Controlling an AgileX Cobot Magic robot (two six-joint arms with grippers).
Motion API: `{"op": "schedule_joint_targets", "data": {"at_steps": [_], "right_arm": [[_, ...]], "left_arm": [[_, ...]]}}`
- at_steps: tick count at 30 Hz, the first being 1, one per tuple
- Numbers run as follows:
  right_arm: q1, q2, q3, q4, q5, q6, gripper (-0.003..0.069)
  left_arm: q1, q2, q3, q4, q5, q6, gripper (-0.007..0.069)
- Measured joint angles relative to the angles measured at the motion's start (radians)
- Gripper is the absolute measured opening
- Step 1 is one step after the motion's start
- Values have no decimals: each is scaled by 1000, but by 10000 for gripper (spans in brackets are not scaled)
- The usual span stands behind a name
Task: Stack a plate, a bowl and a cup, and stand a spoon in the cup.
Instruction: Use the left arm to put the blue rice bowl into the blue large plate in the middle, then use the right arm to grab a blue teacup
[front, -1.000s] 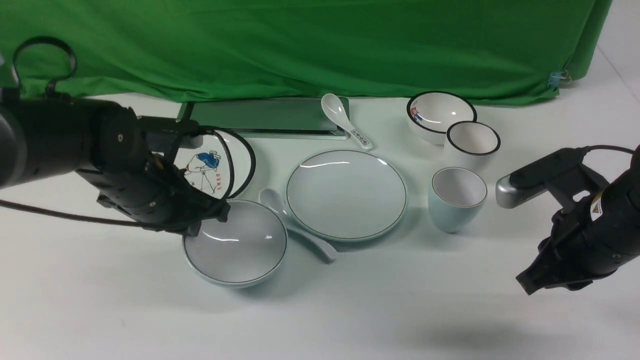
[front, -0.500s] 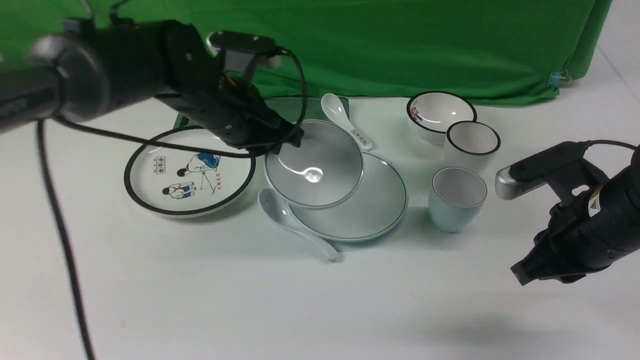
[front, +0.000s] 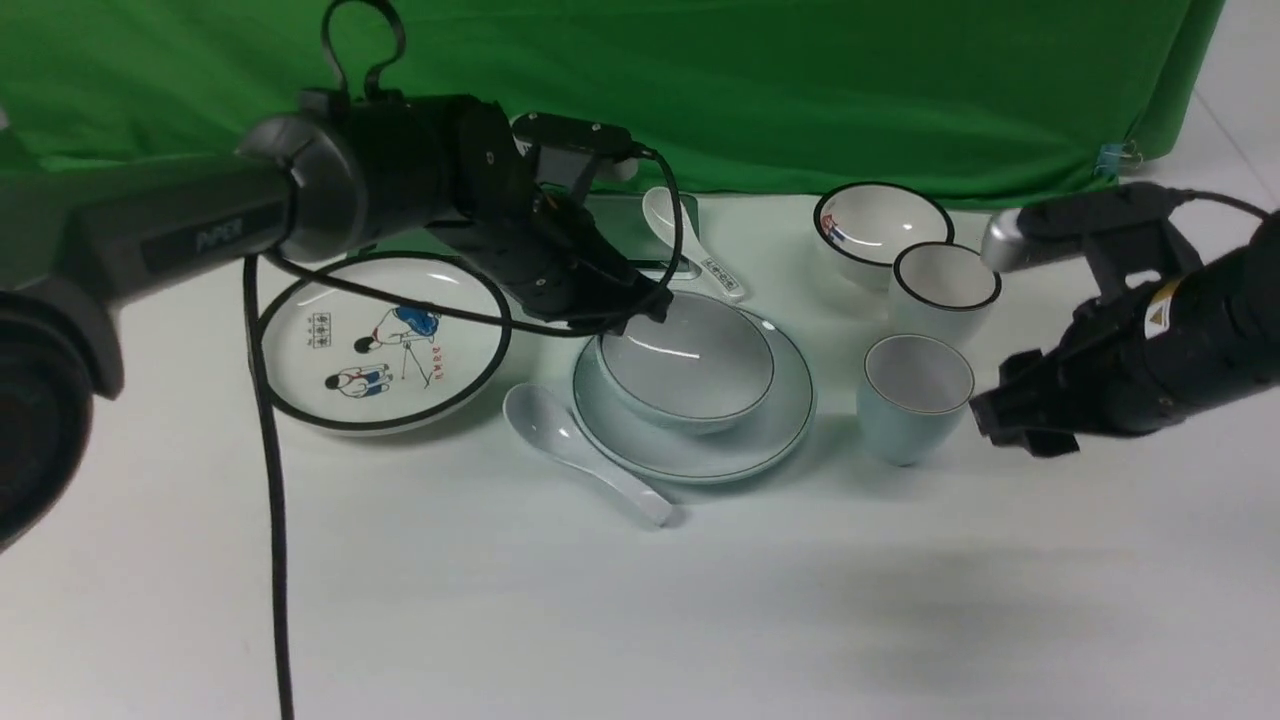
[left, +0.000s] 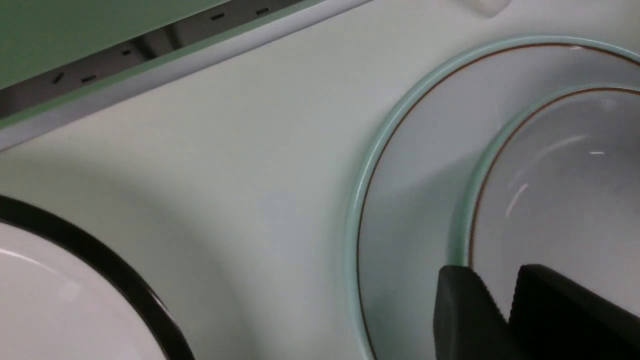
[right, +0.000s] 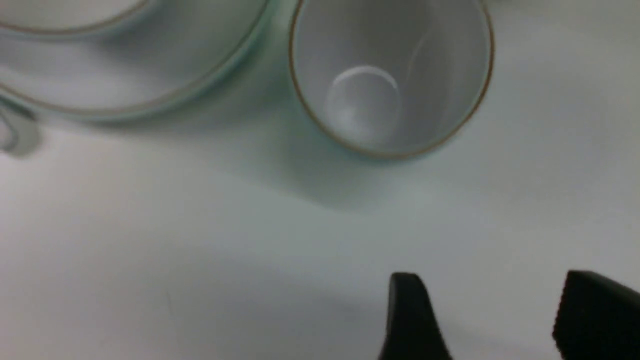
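Left end effector (front: 640, 308), clamped on the bowl (front: 690, 360) rim, should release gently onto the plate (front: 700, 470); right end effector (right: 482, 287), apart, hovers by the cup (front: 915, 400).

I'm watching the whole table (front: 600, 620) through the front camera, looking forward and down from between the arms. The left wrist camera is sitting close behind the left gripper (left: 500, 295), facing the bowl (left: 565, 190) and plate (left: 410, 200) rims. The right wrist camera is looking down past the right gripper (right: 492, 300) at the cup (right: 390, 75), and both wrist views are sharing the plate's edge.
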Motion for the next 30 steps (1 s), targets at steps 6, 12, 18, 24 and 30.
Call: {"op": "schedule_joint_targets", "data": {"at_steps": [6, 12, 18, 24, 30], "right_arm": [[-1, 135, -138, 46, 2, -16, 421], [-18, 241, -247, 33, 0, -25, 421], [-24, 313, -257, -21, -1, -27, 393], [-16, 335, -261, -25, 21, -84, 125], [14, 322, -370, -9, 212, -126, 76]], "left_arm": [[-3, -11, -3, -2, 4, -12, 357], [-2, -171, -8, 184, 101, -168, 419], [12, -441, 91, 248, 107, -217, 253], [13, -728, 354, 254, 14, -245, 59], [13, -966, 587, 275, 10, -250, -20]]}}
